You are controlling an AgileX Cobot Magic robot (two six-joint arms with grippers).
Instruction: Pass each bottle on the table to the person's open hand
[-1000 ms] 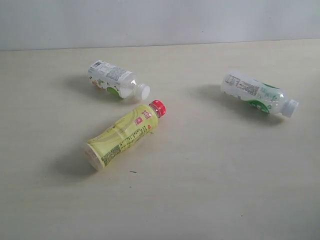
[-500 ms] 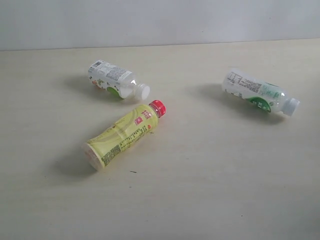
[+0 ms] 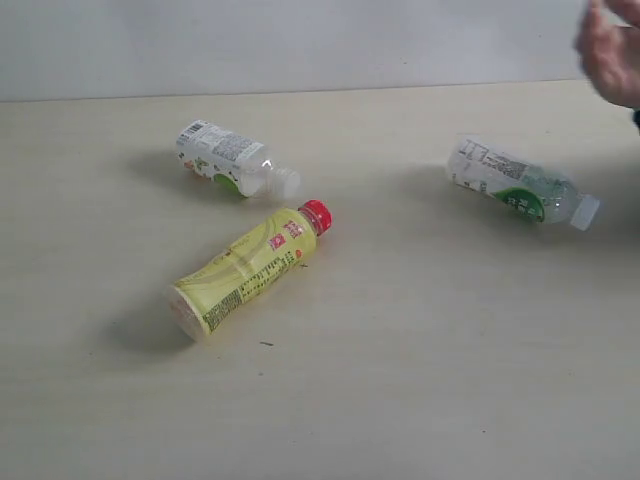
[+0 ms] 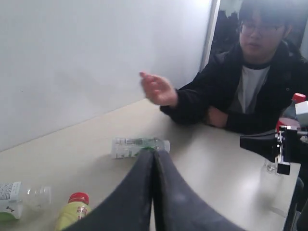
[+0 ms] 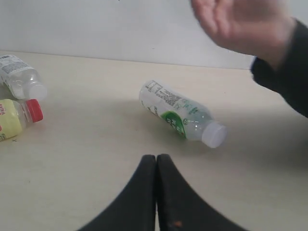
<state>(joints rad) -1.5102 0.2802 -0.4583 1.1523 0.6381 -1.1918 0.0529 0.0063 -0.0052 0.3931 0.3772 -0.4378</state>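
Note:
Three bottles lie on their sides on the beige table (image 3: 420,350). A yellow bottle (image 3: 247,266) with a red cap rests left of centre. Behind it lies a clear bottle (image 3: 234,160) with a white-green label, and another such clear bottle (image 3: 518,185) lies at the right, also seen in the right wrist view as bottle (image 5: 182,115) and in the left wrist view as bottle (image 4: 139,146). The person's hand (image 3: 608,52) hovers blurred at the upper right edge, raised above that bottle. My left gripper (image 4: 154,153) and right gripper (image 5: 156,157) are both shut on nothing, away from the bottles.
A person in a black jacket (image 4: 255,82) sits at the far side of the table. My right arm's dark body (image 4: 276,144) shows in the left wrist view, with a red-capped item (image 4: 298,98) behind it. A pale wall (image 3: 300,40) borders the table's back edge.
The person's hand has come into view at the upper right. The right-hand clear bottle has rolled a little. The right gripper and the other two bottles have not moved.

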